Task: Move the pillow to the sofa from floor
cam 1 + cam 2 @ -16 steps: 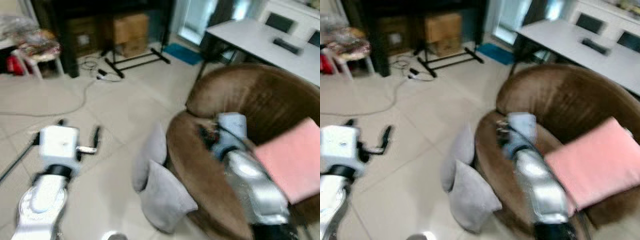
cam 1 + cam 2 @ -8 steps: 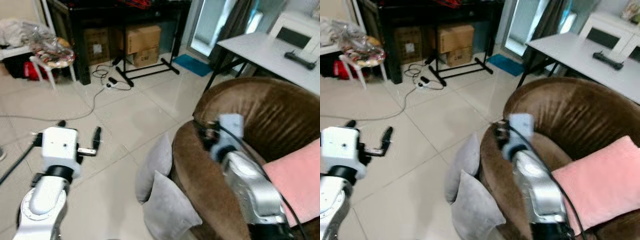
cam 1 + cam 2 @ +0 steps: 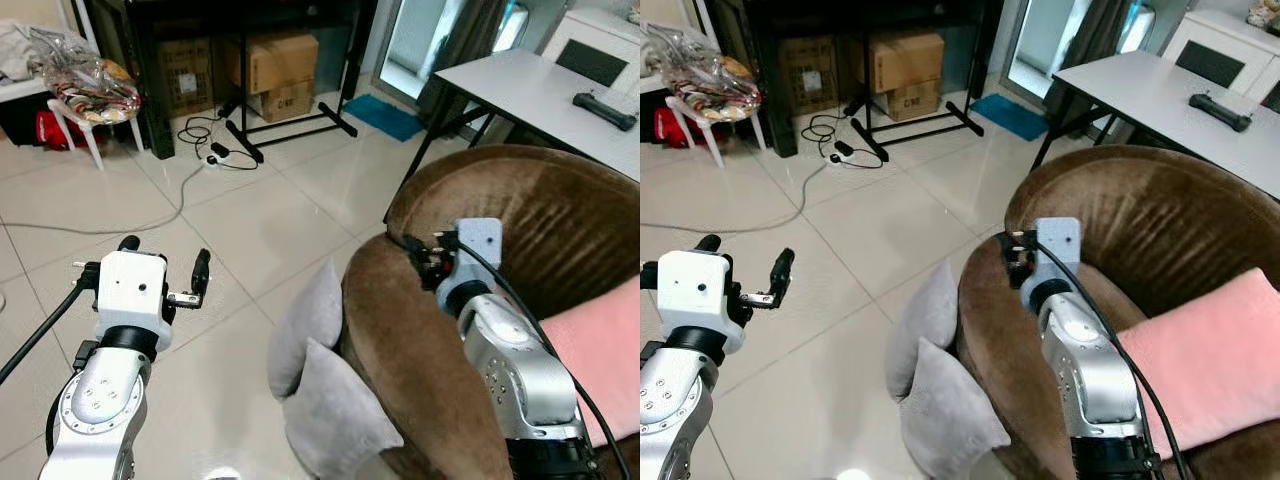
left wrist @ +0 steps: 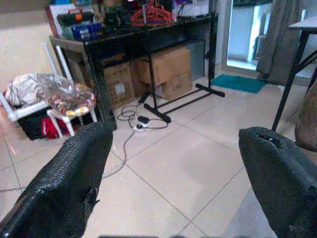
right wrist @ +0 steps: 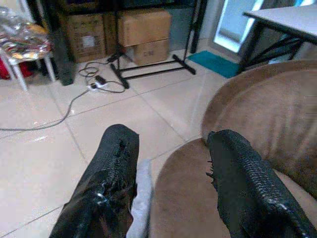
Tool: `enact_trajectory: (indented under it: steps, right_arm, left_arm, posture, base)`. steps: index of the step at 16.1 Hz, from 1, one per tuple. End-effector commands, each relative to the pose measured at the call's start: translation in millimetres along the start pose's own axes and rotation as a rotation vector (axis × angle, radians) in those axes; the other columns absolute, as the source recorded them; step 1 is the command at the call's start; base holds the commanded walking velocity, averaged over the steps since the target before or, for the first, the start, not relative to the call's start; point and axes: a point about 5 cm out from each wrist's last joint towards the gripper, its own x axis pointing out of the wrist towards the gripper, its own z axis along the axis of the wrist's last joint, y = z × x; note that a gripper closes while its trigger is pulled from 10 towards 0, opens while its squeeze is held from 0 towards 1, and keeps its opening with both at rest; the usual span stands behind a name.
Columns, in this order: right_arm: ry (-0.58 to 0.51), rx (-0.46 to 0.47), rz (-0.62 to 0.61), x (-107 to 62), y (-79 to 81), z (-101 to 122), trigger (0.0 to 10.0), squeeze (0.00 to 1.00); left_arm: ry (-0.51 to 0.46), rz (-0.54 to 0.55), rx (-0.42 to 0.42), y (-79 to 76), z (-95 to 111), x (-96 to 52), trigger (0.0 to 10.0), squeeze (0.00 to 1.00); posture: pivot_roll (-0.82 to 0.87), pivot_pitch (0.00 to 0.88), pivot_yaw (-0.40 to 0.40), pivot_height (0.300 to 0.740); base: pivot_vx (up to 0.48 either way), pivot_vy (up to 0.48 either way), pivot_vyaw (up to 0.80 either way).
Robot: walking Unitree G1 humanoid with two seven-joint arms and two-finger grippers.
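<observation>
Two pillows stand on the floor at lower centre of the frame, leaning against the sofa immediately to their right. A third pillow lies on the sofa seat at the right edge. The table stands behind the sofa, upper right, with a remote on it. Cardboard boxes sit under a rack at top centre. A cable runs across the floor in front of them. A stool occupies the upper left.

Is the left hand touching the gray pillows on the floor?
Apart. In the left eye view the left hand hangs open over bare tile, with floor showing between it and the gray pillows leaning against the sofa.
</observation>
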Motion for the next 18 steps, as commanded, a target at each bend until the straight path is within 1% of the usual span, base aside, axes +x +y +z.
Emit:
enact_trajectory:
  steps: [1, 3, 5, 7, 8, 9, 10, 11, 14, 17, 18]
  right_arm:
    - [-0.025, 0.001, -0.035, -3.0, -8.5, 5, 10.0, 0.0]
    - [-0.039, 0.007, -0.047, -3.0, -9.1, 6, 10.0, 0.0]
    - [-0.072, 0.025, -0.078, -2.6, -13.8, 10, 10.0, 0.0]
    - [-0.078, 0.021, -0.076, -7.7, -18.1, 7, 10.0, 0.0]
    - [-0.066, 0.009, -0.077, -11.0, -21.1, 3, 10.0, 0.0]
    - [-0.062, 0.007, -0.081, -11.4, -22.5, 2, 10.0, 0.0]
    - [-0.062, 0.013, -0.098, -9.7, -24.8, 1, 10.0, 0.0]
    - [-0.064, 0.016, -0.101, -9.1, -24.7, 1, 10.0, 0.0]
    - [-0.073, 0.015, -0.072, -8.7, -17.0, 1, 10.0, 0.0]
    - [-0.07, 0.005, -0.057, -6.4, -14.7, 1, 10.0, 0.0]
    - [-0.066, -0.001, -0.053, -5.6, -14.8, 1, 10.0, 0.0]
  left_arm:
    - [-0.003, -0.001, 0.005, -2.9, -1, 1.3, 10.0, 0.0]
    - [0.001, 0.024, 0.004, -0.8, -4, -0.3, 10.0, 0.0]
    - [0.019, 0.049, -0.005, 3.9, -15, -6.9, 10.0, 0.0]
    - [0.023, 0.055, -0.002, 7.1, -17, -9.5, 10.0, 0.0]
    - [0.024, 0.064, 0.002, 10.3, -17, -10.2, 10.0, 0.0]
    - [0.025, 0.067, 0.005, 11.4, -18, -10.3, 10.0, 0.0]
    - [0.023, 0.069, 0.011, 12.7, -19, -10.6, 10.0, 0.0]
    - [0.023, 0.069, 0.012, 12.6, -19, -10.5, 10.0, 0.0]
    - [0.002, 0.053, 0.003, 8.6, -16, -9.1, 10.0, 0.0]
    - [0.019, 0.05, 0.02, 7.6, -18, -6.9, 10.0, 0.0]
    - [0.03, 0.047, 0.008, 6.6, -20, -5.8, 10.0, 0.0]
  posture:
    - [0.11, 0.0, -0.118, 0.7]
    - [0.11, 0.0, -0.118, 0.685]
    - [0.11, 0.0, -0.118, 0.66]
    - [0.11, 0.0, -0.127, 0.645]
    - [0.11, 0.0, -0.127, 0.63]
    - [0.11, 0.0, -0.127, 0.625]
    - [0.11, 0.0, -0.127, 0.61]
    - [0.11, 0.0, -0.127, 0.6]
    - [0.11, 0.0, -0.124, 0.576]
    - [0.11, 0.0, -0.119, 0.576]
    - [0.11, 0.0, -0.119, 0.576]
  base:
    - [0.0, 0.0, 0.0]
    - [0.0, 0.0, 0.0]
    - [0.0, 0.0, 0.0]
    - [0.0, 0.0, 0.0]
    - [0.0, 0.0, 0.0]
    - [0.0, 0.0, 0.0]
    - [0.0, 0.0, 0.0]
    - [0.0, 0.0, 0.0]
    - [0.0, 0.0, 0.0]
    - [0.0, 0.0, 0.0]
    - [0.0, 0.0, 0.0]
